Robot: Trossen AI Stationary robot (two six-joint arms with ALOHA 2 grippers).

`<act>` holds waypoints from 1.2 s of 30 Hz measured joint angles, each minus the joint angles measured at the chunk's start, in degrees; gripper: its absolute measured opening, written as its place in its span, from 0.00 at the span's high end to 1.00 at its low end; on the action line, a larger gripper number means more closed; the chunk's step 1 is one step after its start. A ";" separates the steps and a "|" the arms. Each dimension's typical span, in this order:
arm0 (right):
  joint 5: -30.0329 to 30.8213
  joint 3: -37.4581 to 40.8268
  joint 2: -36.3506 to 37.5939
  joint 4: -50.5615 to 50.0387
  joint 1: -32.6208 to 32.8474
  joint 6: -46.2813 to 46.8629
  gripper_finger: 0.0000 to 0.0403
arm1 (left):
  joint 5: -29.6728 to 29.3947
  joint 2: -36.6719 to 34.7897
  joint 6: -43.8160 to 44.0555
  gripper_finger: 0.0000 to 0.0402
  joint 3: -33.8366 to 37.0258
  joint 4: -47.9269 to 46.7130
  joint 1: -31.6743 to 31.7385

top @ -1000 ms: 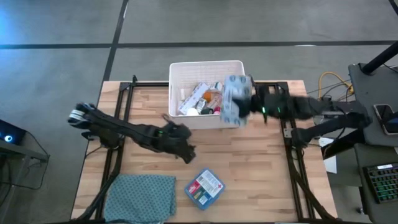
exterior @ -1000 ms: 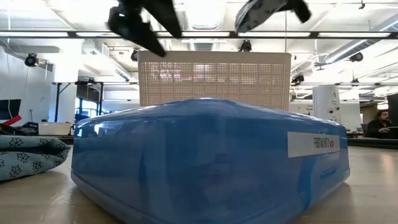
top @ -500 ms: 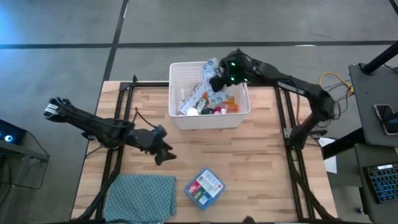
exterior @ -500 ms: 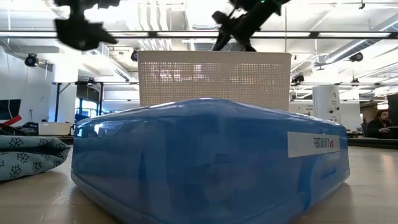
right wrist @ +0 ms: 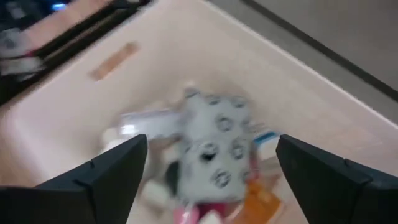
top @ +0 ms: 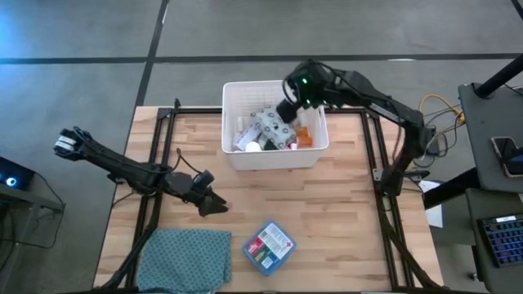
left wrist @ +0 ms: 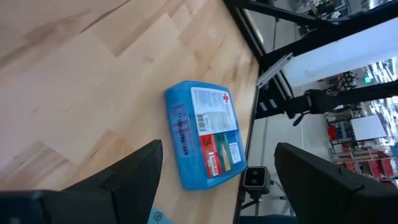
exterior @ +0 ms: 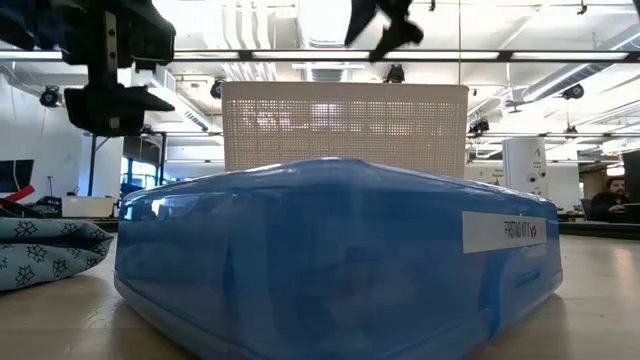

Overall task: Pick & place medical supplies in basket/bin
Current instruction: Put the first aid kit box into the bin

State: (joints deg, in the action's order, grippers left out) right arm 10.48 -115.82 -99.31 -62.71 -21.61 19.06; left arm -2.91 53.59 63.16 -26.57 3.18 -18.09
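The white bin (top: pixel 237 91) stands at the table's far middle with several medical supplies in it. On top of them lies the grey patterned wipes pack (top: pixel 272 127) (right wrist: pixel 214 146). My right gripper (top: pixel 287 108) (right wrist: pixel 211 180) hangs open just above that pack, over the bin's right half. My left gripper (top: pixel 216 205) (left wrist: pixel 221 186) is open over bare table at the left middle. It points toward the blue first-aid box (top: pixel 268 246) (left wrist: pixel 202 143), which lies flat near the table's near edge.
A teal patterned folded cloth (top: pixel 186 260) lies at the near left corner, beside the blue box. In the low view the box (exterior: pixel 340 260) fills the foreground, with the bin's slotted wall (exterior: pixel 345 125) behind it. Black frame rails (top: pixel 159 155) run along both table sides.
My right gripper has carried the wipes pack from beside the bin's right wall to over the bin and has let it go; the pack now lies on the supplies inside. My left gripper has drawn back toward the table's left and near edges.
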 joint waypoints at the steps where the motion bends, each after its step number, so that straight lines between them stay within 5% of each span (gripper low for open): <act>1: 0.00 -0.15 0.89 -0.88 1.71 -0.03 0.13 | -0.01 0.35 -0.02 0.28 0.30 0.58 0.00; 7: -0.45 2.18 6.06 -10.51 14.93 4.61 0.15 | 0.01 2.96 -0.02 0.28 0.67 1.40 0.00; 12: -0.73 9.56 8.11 -15.33 26.64 19.34 0.17 | 2.60 7.21 -1.38 0.28 0.41 6.91 0.00; 20: -4.73 27.54 9.23 -9.28 43.61 48.67 0.17 | 5.98 19.26 -6.52 0.28 -4.86 10.60 -3.09; 28: -6.22 47.59 9.25 18.97 53.97 74.91 0.17 | 7.06 34.36 -18.66 0.28 -18.04 -4.19 -5.33; 36: 5.58 64.18 3.07 56.78 61.09 97.60 0.18 | 9.74 40.50 -26.00 0.28 -27.52 -12.47 -8.83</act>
State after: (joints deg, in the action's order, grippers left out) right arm 16.06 -51.64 -96.25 -5.93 39.48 116.65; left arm 6.83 94.09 37.16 -54.09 -9.29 -26.92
